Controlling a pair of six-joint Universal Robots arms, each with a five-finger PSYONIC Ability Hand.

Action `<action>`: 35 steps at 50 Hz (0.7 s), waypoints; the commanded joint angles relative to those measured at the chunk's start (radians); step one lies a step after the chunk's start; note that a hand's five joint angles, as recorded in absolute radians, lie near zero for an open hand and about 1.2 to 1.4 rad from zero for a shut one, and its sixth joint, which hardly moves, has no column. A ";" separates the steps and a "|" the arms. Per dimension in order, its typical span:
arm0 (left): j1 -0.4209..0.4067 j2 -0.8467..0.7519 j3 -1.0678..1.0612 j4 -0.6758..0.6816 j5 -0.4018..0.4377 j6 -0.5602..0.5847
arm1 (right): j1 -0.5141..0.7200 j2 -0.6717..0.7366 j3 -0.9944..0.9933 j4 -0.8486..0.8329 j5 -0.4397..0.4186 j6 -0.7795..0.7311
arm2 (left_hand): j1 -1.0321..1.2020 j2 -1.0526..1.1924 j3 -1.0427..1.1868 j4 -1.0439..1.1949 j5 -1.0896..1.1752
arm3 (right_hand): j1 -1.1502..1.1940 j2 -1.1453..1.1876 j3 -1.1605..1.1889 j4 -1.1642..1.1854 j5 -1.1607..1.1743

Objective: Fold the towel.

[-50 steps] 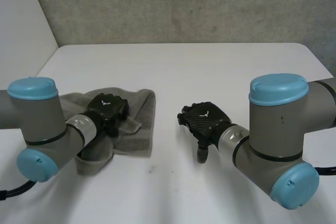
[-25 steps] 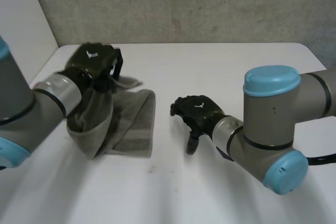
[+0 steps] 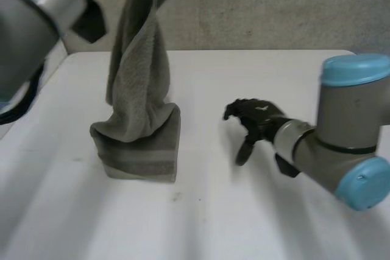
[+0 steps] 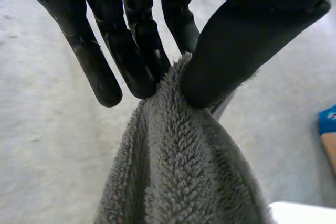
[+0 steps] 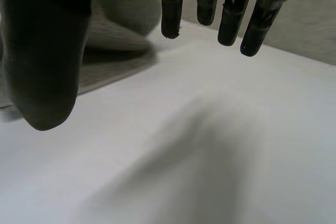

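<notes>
Held the towel (image 3: 139, 83) high by one end, clamped between thumb and fingers (image 4: 134, 56) of the left hand (image 4: 247, 35), with its lower part bunched on the desk (image 3: 262, 211) and the right hand (image 3: 259, 121) slack and empty nearby; seemingly mid-unfurling, next needing a second corner caught.

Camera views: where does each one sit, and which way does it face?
Head view: behind, between left arm and right arm, looking down on the table; right hand, hanging towel.
Left wrist view: along the left hand, pinching the towel.
Right wrist view: along the right hand's open fingers, toward the towel's lower end.
Shared: the towel.
</notes>
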 commanded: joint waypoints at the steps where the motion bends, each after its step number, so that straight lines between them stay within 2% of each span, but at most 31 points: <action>1: -0.266 -0.333 0.356 -0.051 -0.093 -0.006 | -0.215 -0.153 0.107 -0.025 0.021 -0.002 | 0.215 0.181 0.181 0.178 0.200 | -0.178 -0.074 -0.070 -0.090 -0.065; 4: -0.301 -0.382 0.398 -0.062 -0.096 -0.006 | -0.257 -0.175 0.115 -0.030 0.018 -0.005 | 0.215 0.181 0.181 0.178 0.200 | -0.178 -0.074 -0.070 -0.090 -0.065; 6: -0.364 -0.447 0.401 -0.064 -0.099 -0.006 | -0.312 -0.198 0.118 -0.031 0.013 -0.006 | 0.215 0.181 0.181 0.178 0.200 | -0.178 -0.074 -0.070 -0.090 -0.065; 7: -0.364 -0.448 0.401 -0.064 -0.099 -0.006 | -0.312 -0.198 0.118 -0.031 0.013 -0.006 | 0.215 0.181 0.181 0.178 0.200 | -0.178 -0.074 -0.070 -0.090 -0.065; 9: -0.416 -0.495 0.356 -0.062 -0.099 -0.005 | -0.343 -0.201 0.118 -0.034 0.008 -0.009 | 0.215 0.181 0.181 0.178 0.200 | -0.178 -0.074 -0.070 -0.090 -0.065; 17: -0.458 -0.588 0.162 -0.003 -0.098 0.000 | -0.371 -0.194 0.104 -0.038 0.024 -0.052 | 0.215 0.181 0.181 0.178 0.200 | -0.178 -0.074 -0.070 -0.090 -0.065; 18: -0.468 -0.604 0.142 0.019 -0.095 0.000 | -0.371 -0.194 0.104 -0.039 0.025 -0.068 | 0.137 0.103 0.103 0.100 0.122 | -0.178 -0.074 -0.070 -0.090 -0.065; 19: -0.482 -0.610 0.127 0.030 -0.090 0.000 | -0.371 -0.194 0.105 -0.041 0.025 -0.080 | -0.303 -0.337 -0.337 -0.339 -0.318 | -0.178 -0.074 -0.070 -0.090 -0.065; 20: -0.482 -0.610 0.127 0.030 -0.090 0.000 | -0.371 -0.194 0.105 -0.041 0.025 -0.080 | -0.307 -0.341 -0.341 -0.344 -0.322 | -0.178 -0.074 -0.070 -0.090 -0.065; 21: -0.493 -0.609 0.121 0.033 -0.090 0.000 | -0.371 -0.194 0.107 -0.042 0.025 -0.088 | -0.819 -0.853 -0.853 -0.855 -0.834 | -0.178 -0.074 -0.070 -0.090 -0.065; 22: -0.493 -0.609 0.121 0.033 -0.090 0.000 | -0.371 -0.194 0.107 -0.042 0.025 -0.088 | -0.824 -0.858 -0.858 -0.860 -0.839 | -0.178 -0.074 -0.070 -0.090 -0.065; 23: -0.504 -0.601 0.116 0.034 -0.093 0.001 | -0.371 -0.195 0.108 -0.047 0.025 -0.091 | -0.995 -1.030 -1.029 -1.032 -1.010 | -0.178 -0.074 -0.070 -0.090 -0.065; 29: -0.502 -0.477 0.101 0.030 -0.095 0.003 | -0.365 -0.200 0.112 -0.044 0.008 -0.094 | -1.007 -1.041 -1.041 -1.043 -1.022 | -0.178 -0.074 -0.070 -0.090 -0.065; 31: -0.429 -0.391 0.053 0.030 -0.098 0.007 | -0.362 -0.201 0.118 -0.042 0.007 -0.095 | -1.007 -1.041 -1.041 -1.043 -1.022 | -0.178 -0.074 -0.070 -0.090 -0.065; 32: -0.429 -0.391 0.053 0.030 -0.098 0.007 | -0.362 -0.201 0.118 -0.042 0.007 -0.095 | -1.007 -1.041 -1.041 -1.043 -1.022 | -0.178 -0.074 -0.070 -0.090 -0.065; 33: -0.372 -0.345 0.018 0.030 -0.096 0.018 | -0.360 -0.203 0.118 -0.039 0.002 -0.100 | -1.006 -1.040 -1.040 -1.043 -1.021 | -0.178 -0.074 -0.070 -0.090 -0.065; 34: -0.372 -0.345 0.018 0.030 -0.096 0.018 | -0.360 -0.203 0.118 -0.039 0.002 -0.100 | -1.006 -1.040 -1.040 -1.043 -1.021 | -0.178 -0.074 -0.070 -0.090 -0.065; 35: -0.323 -0.299 -0.023 0.030 -0.093 0.038 | -0.357 -0.209 0.122 -0.036 0.001 -0.111 | -1.006 -1.040 -1.040 -1.043 -1.021 | -0.178 -0.074 -0.070 -0.090 -0.065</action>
